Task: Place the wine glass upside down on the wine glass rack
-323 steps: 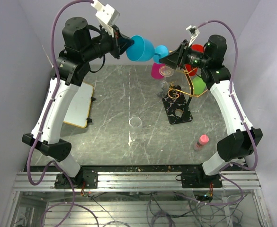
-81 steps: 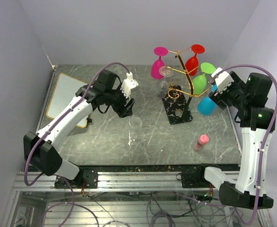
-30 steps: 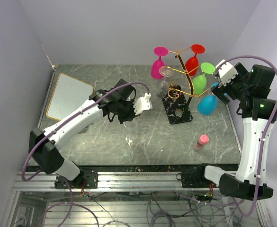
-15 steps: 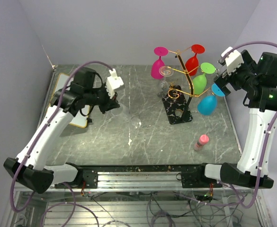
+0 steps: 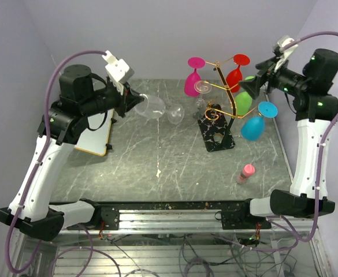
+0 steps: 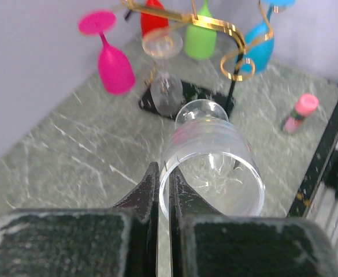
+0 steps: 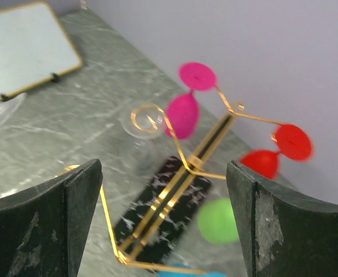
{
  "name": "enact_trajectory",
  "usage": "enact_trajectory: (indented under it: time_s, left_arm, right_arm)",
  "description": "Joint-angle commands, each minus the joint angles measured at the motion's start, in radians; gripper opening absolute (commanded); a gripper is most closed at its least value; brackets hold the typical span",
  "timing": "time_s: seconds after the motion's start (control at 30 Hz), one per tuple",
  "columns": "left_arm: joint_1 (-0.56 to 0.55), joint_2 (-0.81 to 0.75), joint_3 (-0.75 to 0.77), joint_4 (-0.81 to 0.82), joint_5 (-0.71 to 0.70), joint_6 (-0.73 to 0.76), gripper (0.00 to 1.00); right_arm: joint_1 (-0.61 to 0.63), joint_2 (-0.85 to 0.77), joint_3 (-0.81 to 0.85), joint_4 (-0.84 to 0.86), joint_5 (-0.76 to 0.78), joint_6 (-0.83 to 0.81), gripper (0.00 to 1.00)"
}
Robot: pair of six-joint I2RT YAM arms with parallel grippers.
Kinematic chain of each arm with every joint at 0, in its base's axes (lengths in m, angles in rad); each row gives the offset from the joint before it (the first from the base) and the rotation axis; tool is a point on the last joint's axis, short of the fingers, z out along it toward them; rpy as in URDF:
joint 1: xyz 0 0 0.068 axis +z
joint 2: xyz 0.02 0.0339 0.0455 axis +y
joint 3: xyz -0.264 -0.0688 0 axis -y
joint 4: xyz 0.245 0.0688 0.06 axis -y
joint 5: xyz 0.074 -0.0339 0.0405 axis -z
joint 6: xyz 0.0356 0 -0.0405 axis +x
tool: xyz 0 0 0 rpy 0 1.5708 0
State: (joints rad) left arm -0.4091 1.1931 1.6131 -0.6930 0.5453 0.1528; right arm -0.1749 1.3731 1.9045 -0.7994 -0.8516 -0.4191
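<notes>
My left gripper (image 5: 135,99) is shut on the rim of a clear wine glass (image 5: 152,107), held in the air on its side with its foot (image 5: 176,113) pointing at the wine glass rack (image 5: 219,108). In the left wrist view one black finger (image 6: 183,193) sits inside the bowl (image 6: 212,167) and the other outside. The gold rack on its black marbled base (image 5: 218,137) carries magenta (image 5: 192,83), red (image 5: 234,78), green (image 5: 243,103), blue (image 5: 253,127) and clear (image 5: 202,88) glasses upside down. My right gripper (image 5: 251,82) hangs open above the rack, holding nothing.
A pink bottle (image 5: 247,172) stands on the table to the front right of the rack. A gold-framed white board (image 5: 96,137) lies at the left, partly under my left arm. Walls close in the back and both sides.
My left arm has lifted the clear glass off the table and swung it up and back. My right gripper has drawn up and left, away from the blue glass hanging on the rack.
</notes>
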Motion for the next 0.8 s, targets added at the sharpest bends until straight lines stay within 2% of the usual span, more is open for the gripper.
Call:
enact_trajectory:
  time_s: [0.0, 0.1, 0.27, 0.4, 0.77]
  left_arm:
    - [0.006, 0.022, 0.122, 0.119, -0.065, -0.118, 0.07]
    - [0.006, 0.046, 0.183, 0.144, -0.101, -0.162, 0.07]
    - [0.007, 0.068, 0.267, 0.179, -0.145, -0.193, 0.07]
    - [0.007, 0.078, 0.31, 0.195, -0.156, -0.211, 0.07]
    - [0.018, 0.087, 0.29, 0.236, -0.145, -0.23, 0.07]
  right_arm:
    - [0.105, 0.011, -0.07, 0.211, -0.087, 0.24, 0.87]
    - [0.167, 0.027, -0.107, 0.281, -0.11, 0.307, 0.86]
    - [0.237, 0.022, -0.25, 0.511, -0.165, 0.493, 0.86]
    - [0.316, 0.041, -0.287, 0.56, -0.147, 0.551, 0.85]
    - [0.43, 0.105, -0.318, 0.755, -0.148, 0.839, 0.78]
